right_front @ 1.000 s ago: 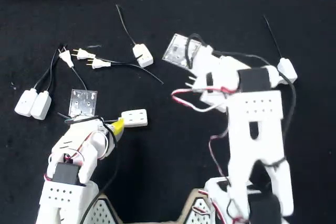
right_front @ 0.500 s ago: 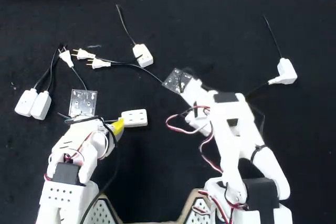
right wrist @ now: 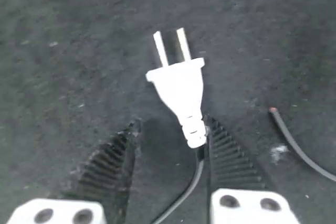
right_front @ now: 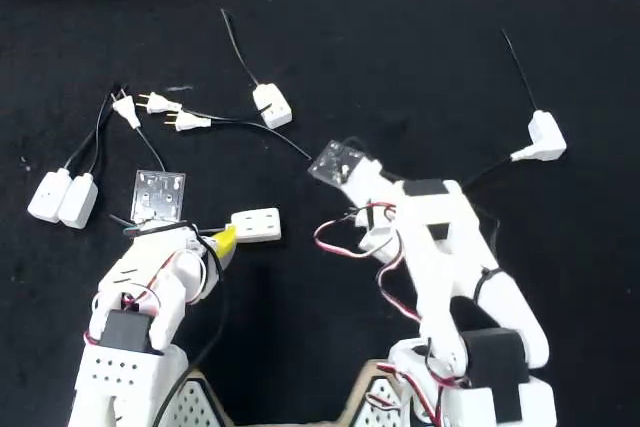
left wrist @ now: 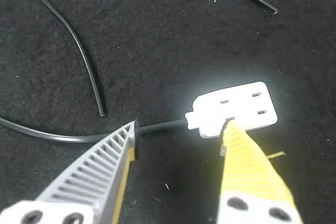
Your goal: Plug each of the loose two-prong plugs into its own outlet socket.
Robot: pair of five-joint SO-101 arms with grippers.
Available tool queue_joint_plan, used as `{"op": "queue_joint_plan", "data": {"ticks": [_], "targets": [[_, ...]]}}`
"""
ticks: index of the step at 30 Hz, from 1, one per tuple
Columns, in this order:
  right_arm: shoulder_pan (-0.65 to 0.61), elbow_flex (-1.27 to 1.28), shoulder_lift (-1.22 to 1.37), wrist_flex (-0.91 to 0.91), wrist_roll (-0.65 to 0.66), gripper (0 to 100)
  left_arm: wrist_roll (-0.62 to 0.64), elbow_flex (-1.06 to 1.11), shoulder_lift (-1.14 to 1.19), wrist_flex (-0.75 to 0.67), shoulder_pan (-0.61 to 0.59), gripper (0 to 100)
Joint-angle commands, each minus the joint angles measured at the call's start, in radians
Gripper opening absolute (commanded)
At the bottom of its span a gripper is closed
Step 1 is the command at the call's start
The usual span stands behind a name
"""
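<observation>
plugging step: picking up one plug, as i judge it; no mating begun with this pair yet.
table [right_front: 420, 37]: black cloth; other loose plugs [right_front: 190, 121] lie toward its far left, well apart from both my grippers.
right gripper [right wrist: 170, 124]: jaws wide apart, holding nothing, low over the cloth.
left gripper [left wrist: 178, 129]: also spread and empty; its yellow finger [left wrist: 244, 166] touches the near edge of the outlet socket [left wrist: 233, 109], while the grey finger [left wrist: 107, 163] stands off on the other side.
outlet socket: flat on the table, slots facing up, its cable [left wrist: 157, 127] running out between my left jaws.
plug [right wrist: 178, 90]: white, lying flat between my right jaws, its tail end just against one finger, apart from the other.
prongs [right wrist: 169, 45]: both pointing away from my right gripper.
next move: close the right jaws squarely on the plug body, not on its cord, so the prongs keep straight; the left should then pin the socket before i carry the plug across.
</observation>
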Motion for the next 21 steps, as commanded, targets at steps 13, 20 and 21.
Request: {"op": "queue_joint_plan", "data": {"ticks": [13,20,21], "targets": [[-0.101,-0.283,0.117,0.049,-0.077,17.7,-0.005,-0.013,-0.008,-0.015,0.008,27],[-0.025,-0.357,0.206,0.080,0.000,17.5,-0.006,-0.013,-0.008,-0.015,0.008,27],[-0.020,-0.360,0.203,0.089,0.014,17.5,-0.006,-0.013,-0.008,-0.015,0.008,27]]}}
